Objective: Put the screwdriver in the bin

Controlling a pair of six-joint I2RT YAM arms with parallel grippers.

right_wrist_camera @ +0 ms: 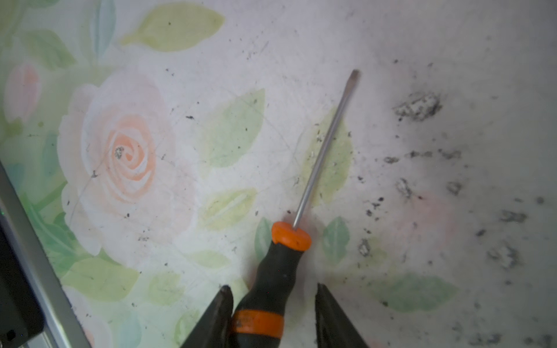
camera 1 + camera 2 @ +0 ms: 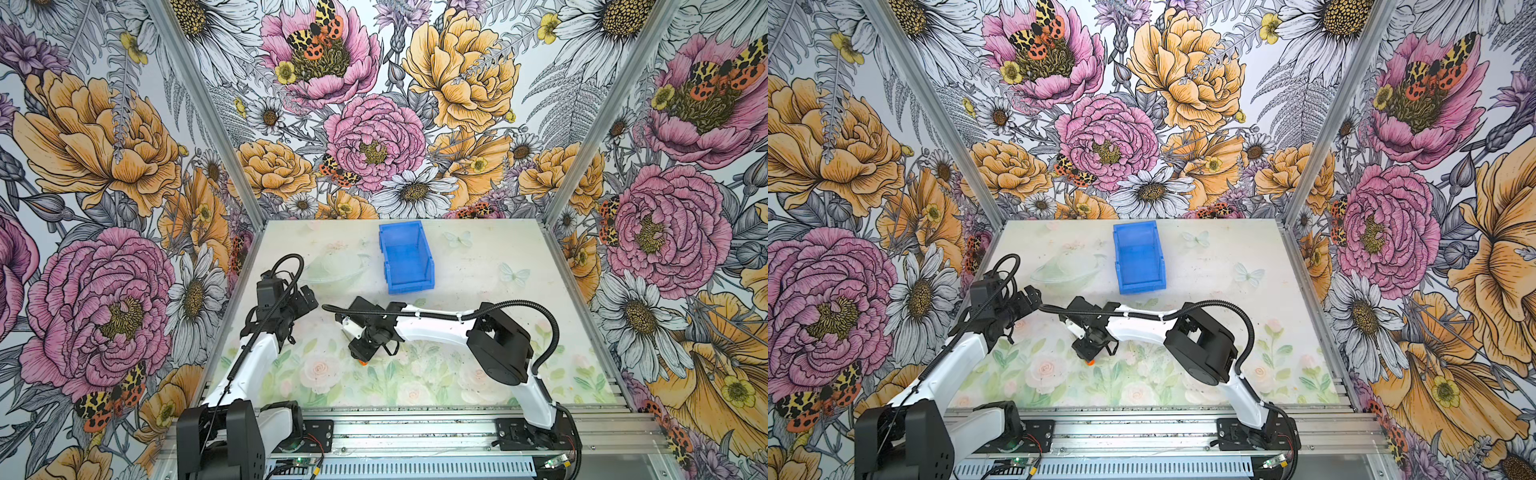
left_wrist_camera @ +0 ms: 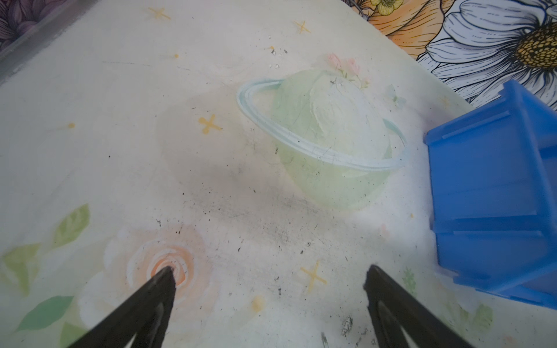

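Right gripper (image 1: 273, 287), half-open, is straddling the small orange-and-black-handled metal screwdriver (image 1: 283, 265) without clamping it yet; grasping seems underway, next needing a pinch, then carrying to the bright blue rectangular plastic bin (image 2: 409, 286), well apart.

Left arm (image 2: 249, 365) and right arm (image 2: 432, 332) share white link shells and black joint housings. Ribbed black cable hose (image 2: 555, 332) runs back from the black, tapered jaws, held by white ties.
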